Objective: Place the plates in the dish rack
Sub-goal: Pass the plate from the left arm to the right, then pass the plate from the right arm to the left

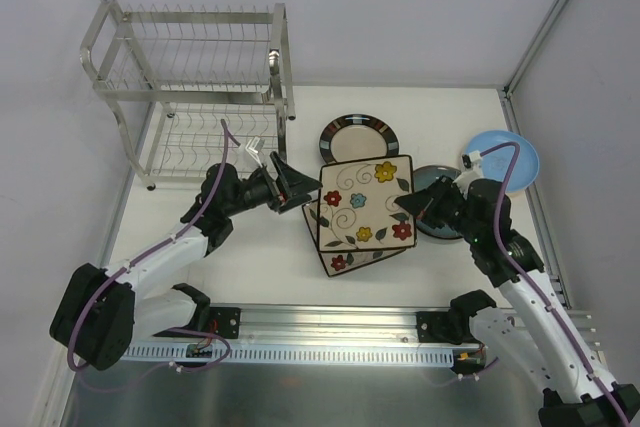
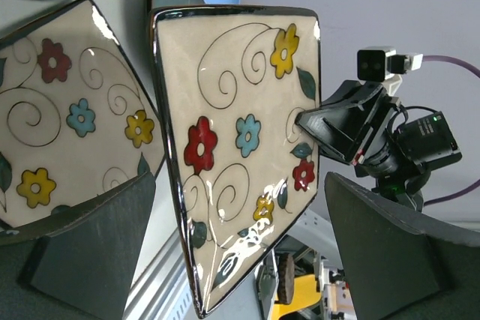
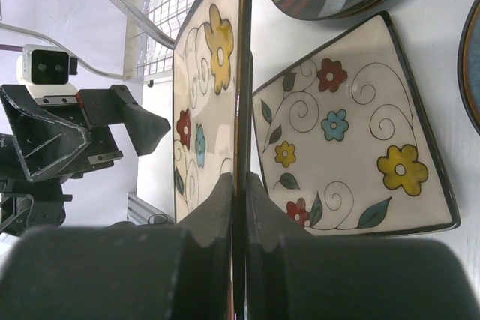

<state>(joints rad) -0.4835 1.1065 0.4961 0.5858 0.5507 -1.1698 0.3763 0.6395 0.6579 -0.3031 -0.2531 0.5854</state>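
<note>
A square cream floral plate (image 1: 362, 199) stands on edge above the table, with my right gripper (image 1: 410, 205) shut on its right rim. The right wrist view shows that plate (image 3: 206, 80) edge-on, pinched between both fingers of my right gripper (image 3: 240, 192). My left gripper (image 1: 290, 187) is open at the plate's left rim. In its wrist view the plate (image 2: 240, 125) sits between the spread fingers (image 2: 382, 252) of my left gripper (image 2: 240, 260). A second square floral plate (image 1: 345, 252) lies flat beneath. The dish rack (image 1: 190, 87) stands at the back left.
A round dark-rimmed plate (image 1: 358, 137) lies behind the square ones. A dark teal plate (image 1: 438, 225) is partly hidden under my right arm, and a light blue plate (image 1: 505, 159) lies at the far right. White walls enclose the table.
</note>
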